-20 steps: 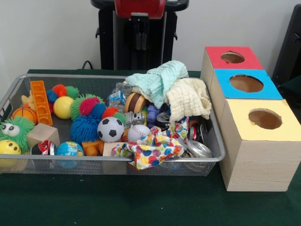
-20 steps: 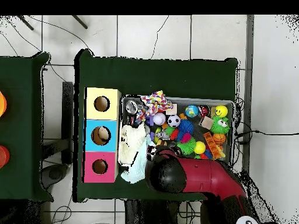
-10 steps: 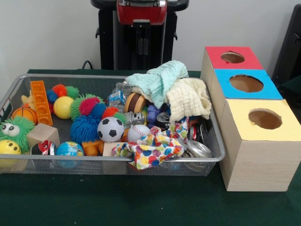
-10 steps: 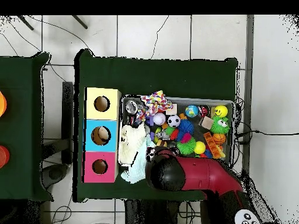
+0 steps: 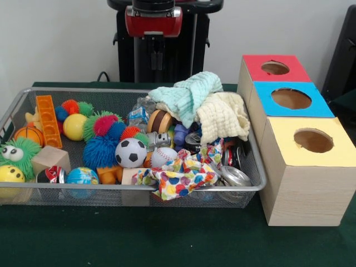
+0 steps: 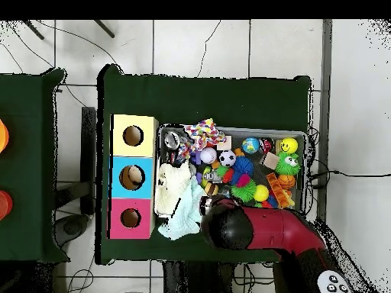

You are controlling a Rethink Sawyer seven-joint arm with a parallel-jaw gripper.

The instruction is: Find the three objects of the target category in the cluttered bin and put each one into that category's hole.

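Three cloths are the likeliest set of three in the wire bin (image 5: pixel 83 89), though the task never names its category. A mint cloth (image 5: pixel 189 94) is heaped against the bin's far edge, towards the far right corner. A cream cloth (image 5: pixel 222 114) lies just beside and partly under it, spilling over the right edge. A dotted cloth (image 5: pixel 178 175) is draped across the near edge, right of the middle. All three should be light, soft and limp. They will probably sag and trail when lifted, and may drag out neighbours, so a raised fold near the top of each heap looks like the best place to pinch. Cans (image 5: pixel 233 177) and other small items are tucked under the cloths in the near right corner. A soccer ball (image 5: pixel 130 152), fuzzy balls (image 5: pixel 101 146) and blocks fill the left half. Outside the right edge stand three boxes with round holes, topped red (image 5: pixel 253 64), blue (image 5: pixel 264 105) and yellow (image 5: pixel 283 147). The red arm (image 5: pixel 153 21) hangs beyond the far edge, with its gripper (image 5: pixel 157 55) lost against the dark stand, so I cannot tell how wide it is.
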